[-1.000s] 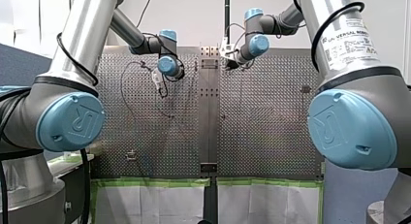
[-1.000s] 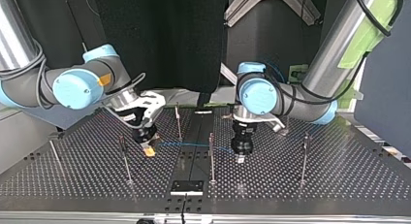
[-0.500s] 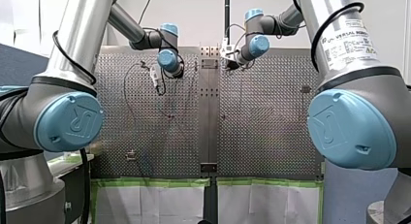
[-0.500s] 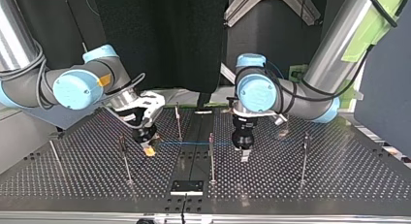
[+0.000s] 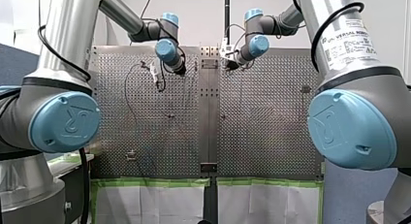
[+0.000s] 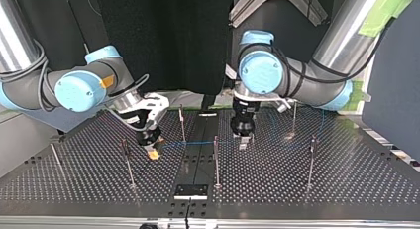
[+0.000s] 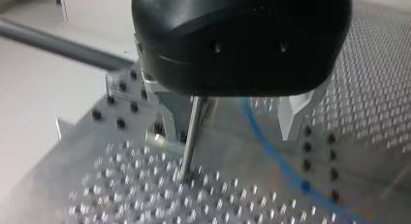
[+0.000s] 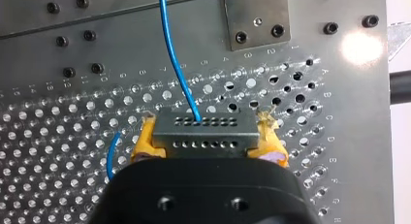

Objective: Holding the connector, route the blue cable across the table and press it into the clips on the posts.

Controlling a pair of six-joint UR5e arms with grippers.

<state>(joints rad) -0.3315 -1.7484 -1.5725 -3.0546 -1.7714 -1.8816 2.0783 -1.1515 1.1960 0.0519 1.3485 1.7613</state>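
Blue cable (image 6: 198, 143) runs as a nearly level line past the top of the middle post (image 6: 216, 162), the one beside the bare strip down the middle of the counter (image 6: 346, 189). To the top view's left of that post it ends in the connector (image 8: 203, 133), a grey block with rows of holes. My right claw (image 8: 206, 139) has the block pinched tight between its yellow pads (image 8: 145, 141), and the cable leaves the block's far face, heading away from the claw.

On the other side of the post, just beside it, hangs my left claw (image 6: 242, 143), pointing down. Its wrist view shows the metal fingers (image 7: 295, 117) standing well apart and gripping nothing. The cable passes loose through the gap, and a post (image 7: 191, 136) stands there too; whether that is the middle post I cannot tell.

As I judge it, the coming move turns on how the cable lies crosswise to the post, strung from claw to claw, with the left claw the nearer of the two. Pressing down there should seat the line, with the right claw holding the connector end taut. Whether the cable already sits in the clip at the post's top is too small to tell.
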